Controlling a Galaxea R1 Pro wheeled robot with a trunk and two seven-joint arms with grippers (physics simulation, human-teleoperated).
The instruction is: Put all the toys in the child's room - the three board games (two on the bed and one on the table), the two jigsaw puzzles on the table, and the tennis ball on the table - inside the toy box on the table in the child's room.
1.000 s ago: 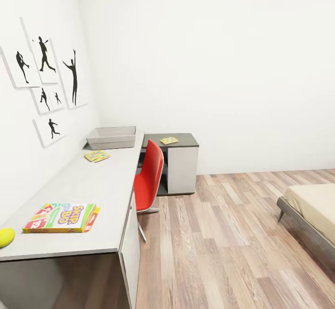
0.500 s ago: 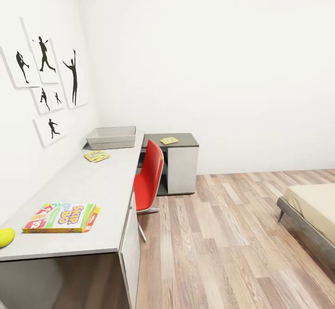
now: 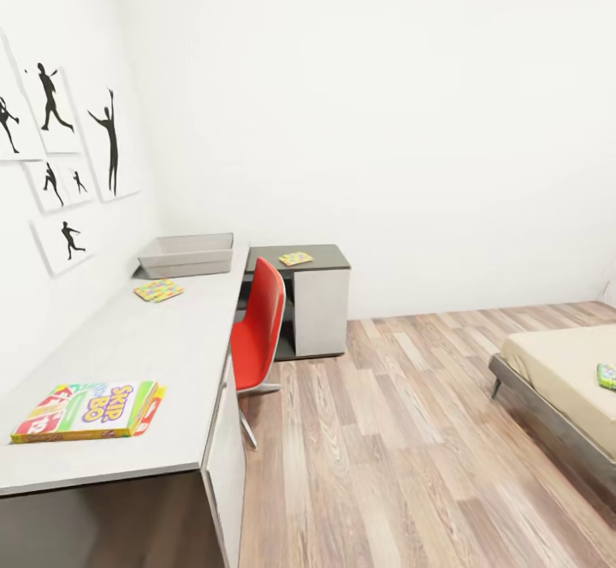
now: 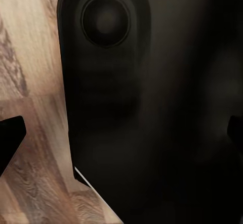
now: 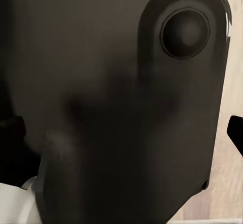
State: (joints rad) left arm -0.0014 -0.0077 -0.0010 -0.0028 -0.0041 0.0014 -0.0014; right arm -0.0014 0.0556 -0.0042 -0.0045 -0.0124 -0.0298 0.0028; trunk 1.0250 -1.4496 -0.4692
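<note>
While you are only looking around and I cannot tell how your fingers stand, roll to the Skip-Bo game (image 3: 85, 411) and carry it to the toy box (image 3: 186, 254).

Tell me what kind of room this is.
Most likely a child's bedroom with a study corner: a bed at one side, a long desk with a red chair, a Skip-Bo game box and a grey toy box on it.

Matt grey table (image 3: 154, 337), wood-plank floor (image 3: 393, 448), glossy red chair (image 3: 257, 328)
</note>
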